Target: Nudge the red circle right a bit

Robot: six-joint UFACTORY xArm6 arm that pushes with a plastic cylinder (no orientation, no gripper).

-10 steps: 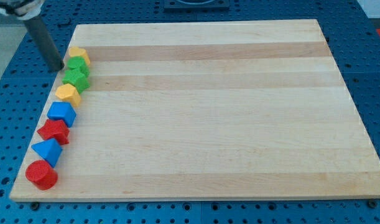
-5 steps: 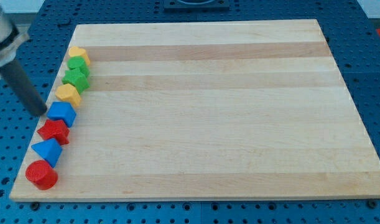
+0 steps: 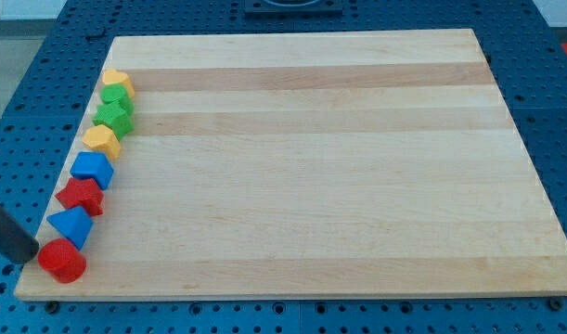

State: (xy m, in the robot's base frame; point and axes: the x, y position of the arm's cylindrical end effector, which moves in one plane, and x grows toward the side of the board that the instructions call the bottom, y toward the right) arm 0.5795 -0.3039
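Red circle (image 3: 61, 261) sits at the wooden board's (image 3: 311, 167) bottom-left corner, last in a column of blocks along the left edge. My tip (image 3: 31, 257) stands just left of the red circle, over the board's left edge. A blue triangular block (image 3: 71, 225) lies just above the circle. No gripper fitted; the rod has no jaws.

Dark rod enters from the view's left edge, slanting down-right — my tip (image 3: 30, 259) sits low at the view's bottom-left.
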